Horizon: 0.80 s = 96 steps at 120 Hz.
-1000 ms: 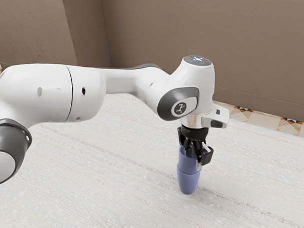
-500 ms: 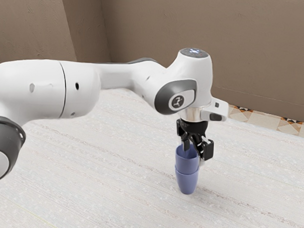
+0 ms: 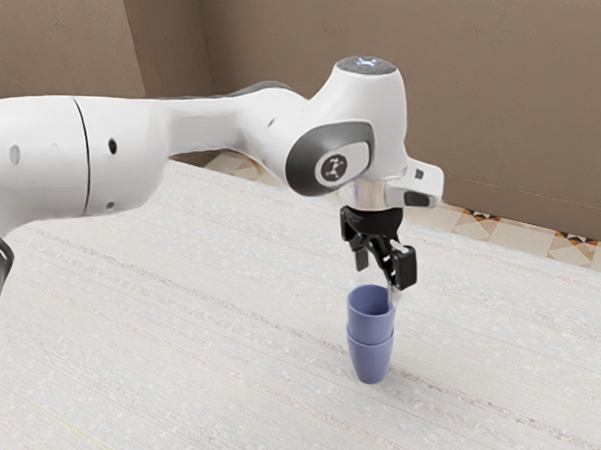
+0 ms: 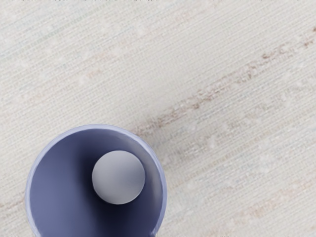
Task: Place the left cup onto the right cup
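Two blue cups stand nested on the pale table (image 3: 159, 319). The upper cup (image 3: 369, 308) sits inside the lower cup (image 3: 372, 362), and both are upright. My black gripper (image 3: 385, 277) hangs just above the upper cup's rim, open, with nothing between its fingers and no contact with the stack. In the wrist view I look straight down into the upper cup (image 4: 59, 192), whose round grey bottom (image 4: 118, 177) shows clearly.
The woven table surface (image 4: 222, 74) stretches all around the stack. A brown wall (image 3: 503, 94) rises behind the table, with a strip of patterned floor (image 3: 517, 233) at its foot. My white arm (image 3: 135, 150) reaches in from the exterior view's left.
My gripper has let go of the upper cup and risen off the stack. The arm has lifted and drawn slightly toward the exterior view's left. The nested cups have stayed in place.
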Available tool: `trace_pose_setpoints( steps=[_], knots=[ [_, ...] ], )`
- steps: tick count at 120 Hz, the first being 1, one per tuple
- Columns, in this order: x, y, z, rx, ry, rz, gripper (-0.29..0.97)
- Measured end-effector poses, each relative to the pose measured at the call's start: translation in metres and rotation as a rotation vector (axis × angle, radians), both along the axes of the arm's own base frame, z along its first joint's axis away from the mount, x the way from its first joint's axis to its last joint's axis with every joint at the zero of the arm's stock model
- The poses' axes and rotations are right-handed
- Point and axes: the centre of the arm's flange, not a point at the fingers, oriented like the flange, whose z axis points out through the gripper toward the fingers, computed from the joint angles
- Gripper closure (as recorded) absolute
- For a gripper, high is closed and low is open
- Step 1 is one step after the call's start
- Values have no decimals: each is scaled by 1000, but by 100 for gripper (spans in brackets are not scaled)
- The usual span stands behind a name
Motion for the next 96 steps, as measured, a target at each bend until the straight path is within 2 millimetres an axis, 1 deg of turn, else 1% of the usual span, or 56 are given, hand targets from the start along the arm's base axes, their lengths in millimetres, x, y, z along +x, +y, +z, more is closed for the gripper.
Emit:
trace_pose_setpoints(
  steps=[23,45,74,96],
  knots=[
    [-2,13,19,-1,-4,16,2],
    [0,36,37,1,-1,49,1],
    [6,79,59,1,6,112,0],
    [12,119,74,0,11,173,0]
  ],
)
